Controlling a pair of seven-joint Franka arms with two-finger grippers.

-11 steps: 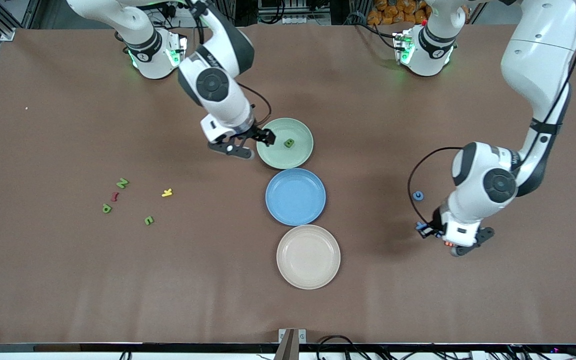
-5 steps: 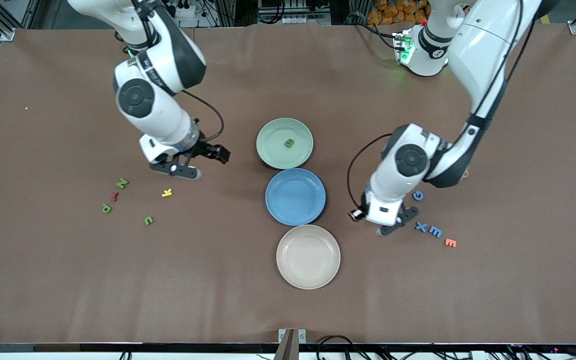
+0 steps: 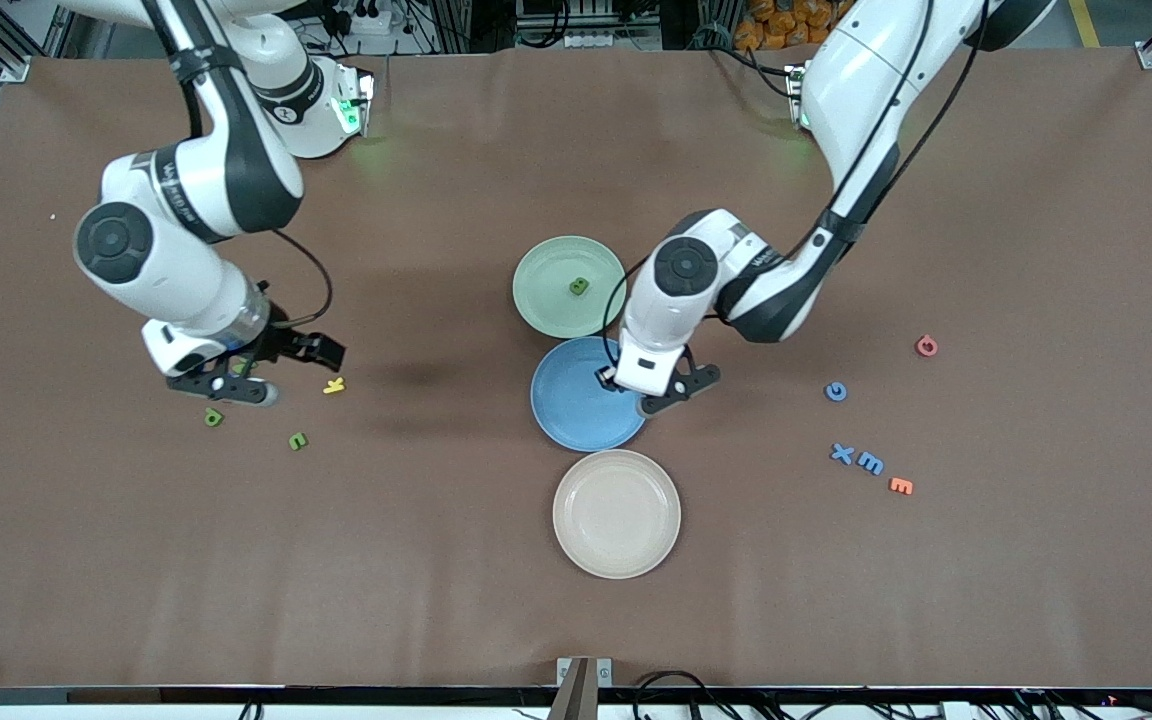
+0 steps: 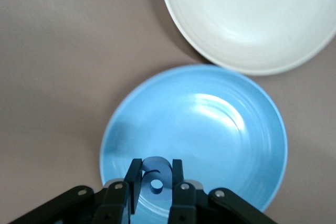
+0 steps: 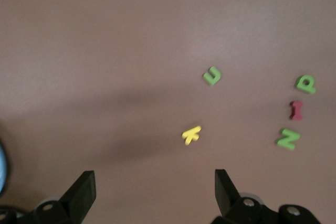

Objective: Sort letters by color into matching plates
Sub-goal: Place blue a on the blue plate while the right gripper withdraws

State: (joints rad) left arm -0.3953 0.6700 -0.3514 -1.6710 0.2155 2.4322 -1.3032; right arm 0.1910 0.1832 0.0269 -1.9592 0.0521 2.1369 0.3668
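Note:
My left gripper (image 3: 612, 379) hangs over the blue plate (image 3: 576, 412), shut on a small blue letter (image 4: 153, 166). In the left wrist view the letter sits upright between the fingers (image 4: 132, 170), just above the blue plate (image 4: 210, 129). The green plate (image 3: 544, 290) holds one green letter (image 3: 579, 287). My right gripper (image 3: 276, 370) is open and empty over the table by the green letters P (image 3: 213, 417) and U (image 3: 298, 440). The right wrist view shows green letters U (image 5: 212, 75), P (image 5: 306, 83) and N (image 5: 287, 138). Three blue letters (image 3: 842, 453) lie toward the left arm's end.
A beige plate (image 3: 616, 545) lies nearer the front camera than the blue plate. A yellow K (image 3: 335, 385) and a red I (image 5: 296, 110) lie among the green letters. An orange E (image 3: 901, 486) and a red G (image 3: 926, 346) lie by the blue letters.
The left arm carried the blue letter from the left arm's end of the table to over the blue plate. The right arm swung, open, from the green plate to the green letters.

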